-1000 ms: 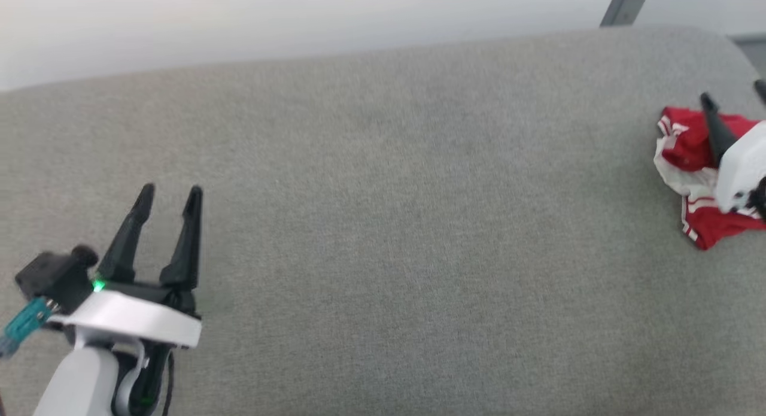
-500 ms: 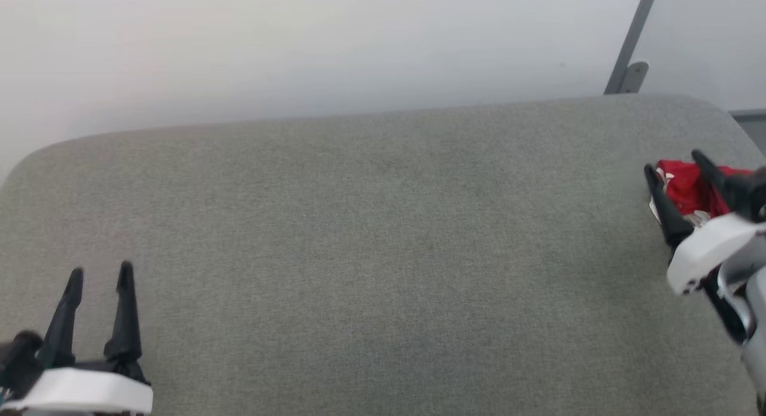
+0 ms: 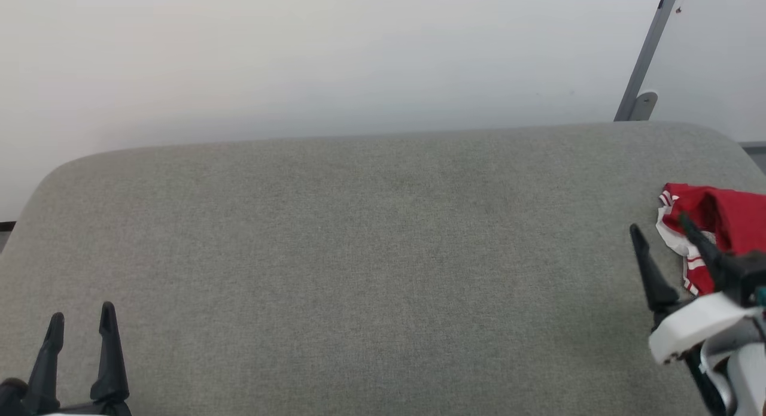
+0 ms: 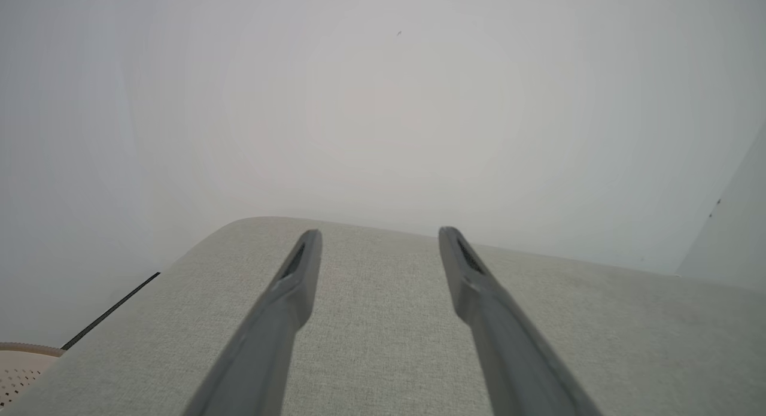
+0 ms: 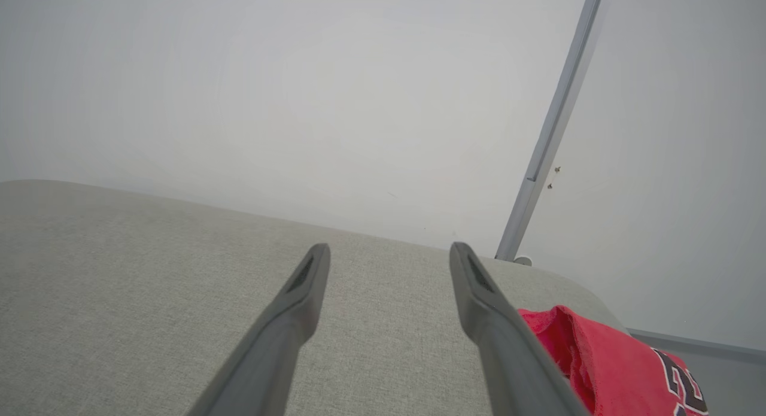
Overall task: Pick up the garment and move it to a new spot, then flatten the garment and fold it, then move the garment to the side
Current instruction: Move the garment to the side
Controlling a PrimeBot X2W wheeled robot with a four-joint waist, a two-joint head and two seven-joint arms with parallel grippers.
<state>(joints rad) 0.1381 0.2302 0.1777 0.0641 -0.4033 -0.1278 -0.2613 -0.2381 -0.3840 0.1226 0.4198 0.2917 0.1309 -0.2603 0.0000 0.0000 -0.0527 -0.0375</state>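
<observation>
We see the garment (image 3: 727,215) as a crumpled red heap with white fabric and red-striped trim along its left side. It lies at the far right of the grey fabric-covered worktop (image 3: 359,254), cut off by the head view's edge. The right wrist view shows black, white-outlined lettering on it.

The jaws of the right gripper (image 3: 658,224) are spread wide and hold nothing; one finger crosses in front of the garment's lower left part. The jaws of the left gripper (image 3: 82,313) are also wide apart and empty.

A second ago the right gripper lay over the middle of the heap. It now sits back at the heap's left edge, and the head camera has tilted up to show more wall.
</observation>
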